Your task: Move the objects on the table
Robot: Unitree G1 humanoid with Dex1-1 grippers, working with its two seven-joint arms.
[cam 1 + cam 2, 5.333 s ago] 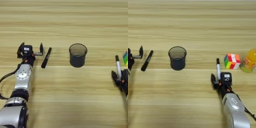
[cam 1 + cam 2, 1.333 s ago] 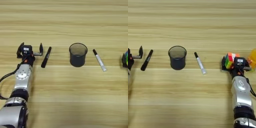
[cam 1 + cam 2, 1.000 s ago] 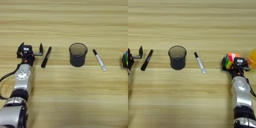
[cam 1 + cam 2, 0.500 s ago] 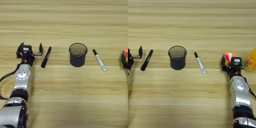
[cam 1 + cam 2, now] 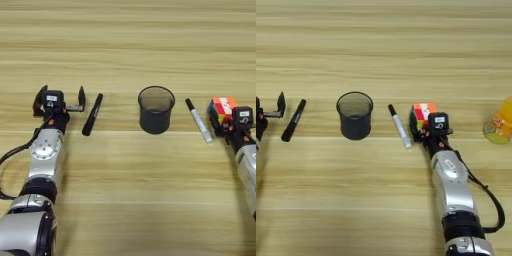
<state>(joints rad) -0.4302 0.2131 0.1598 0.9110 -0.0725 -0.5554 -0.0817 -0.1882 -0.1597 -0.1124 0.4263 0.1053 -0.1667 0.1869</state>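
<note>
Your right end effector [image 5: 426, 121] sits right at the multicoloured puzzle cube [image 5: 423, 112], its black fingers opening at the cube's sides, on the table [image 5: 384, 45] just right of the white black-capped marker [image 5: 399, 126]. The marker's long axis runs roughly front to back, slightly slanted, between the cube and the black mesh pen cup [image 5: 355, 115]. Your left end effector [image 5: 58, 99] rests spread wide and empty, well apart, beside the black marker [image 5: 92, 114]. The right arm is clearly the nearer.

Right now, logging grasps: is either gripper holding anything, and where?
The right gripper is opening at the multicoloured puzzle cube, not gripping it; the left gripper is open, holding nothing.
</note>
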